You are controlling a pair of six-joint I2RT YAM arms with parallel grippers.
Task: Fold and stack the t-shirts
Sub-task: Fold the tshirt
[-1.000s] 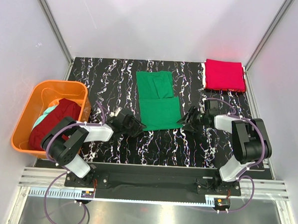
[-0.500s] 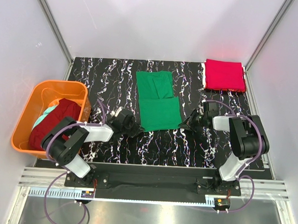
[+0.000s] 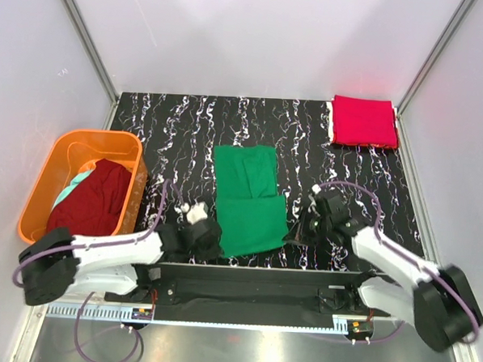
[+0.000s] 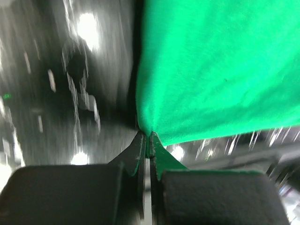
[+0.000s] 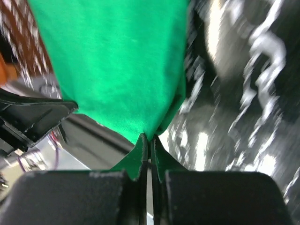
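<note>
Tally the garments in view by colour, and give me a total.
green t-shirt: 1
red t-shirt: 1
maroon t-shirt, in the orange basket: 1
pale teal garment, in the same basket: 1
Total: 4

green tee (image 3: pixel 247 201) now pinched, pulled nearer

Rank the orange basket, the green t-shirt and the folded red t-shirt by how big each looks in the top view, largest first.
1. orange basket
2. green t-shirt
3. red t-shirt

The basket and the green t-shirt are the closest pair, but the basket's outline looks wider. The folded red t-shirt is clearly smallest.
</note>
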